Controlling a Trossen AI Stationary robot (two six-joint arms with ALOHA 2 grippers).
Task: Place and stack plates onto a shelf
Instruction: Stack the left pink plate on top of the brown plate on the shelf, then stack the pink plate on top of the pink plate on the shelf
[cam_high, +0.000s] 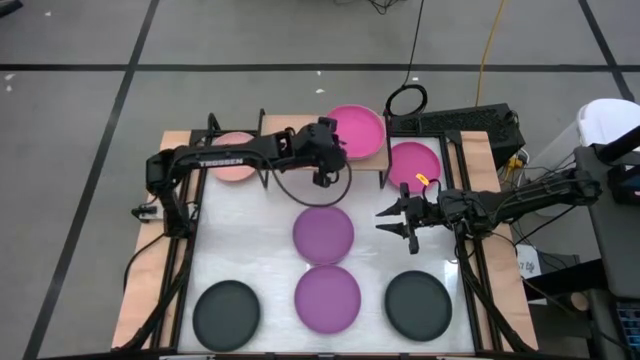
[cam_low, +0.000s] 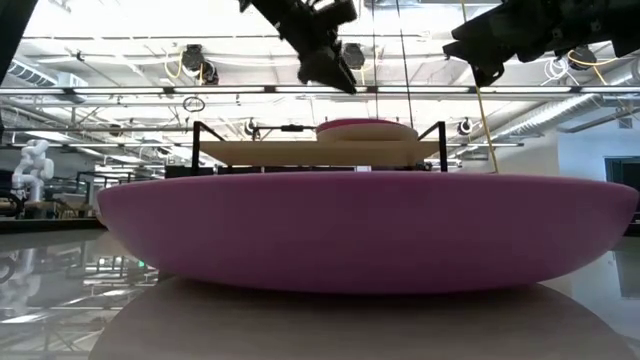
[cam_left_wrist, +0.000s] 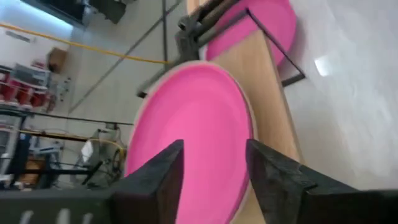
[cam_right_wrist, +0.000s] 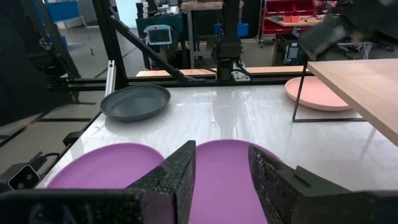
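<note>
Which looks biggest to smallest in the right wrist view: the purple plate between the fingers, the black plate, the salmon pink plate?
1. Round matte purple plate: largest, nearest the camera.
2. Round black plate and round salmon pink plate: about alike; the light-wood shelf hides part of the salmon one, so unranked.

Grey floor (cam_high: 80, 110) with dark seams; ceiling lights (cam_low: 110, 40) overhead.

Purple plate (cam_low: 370, 230) fills foreground; shelf (cam_low: 320, 152) apparently behind.
</note>
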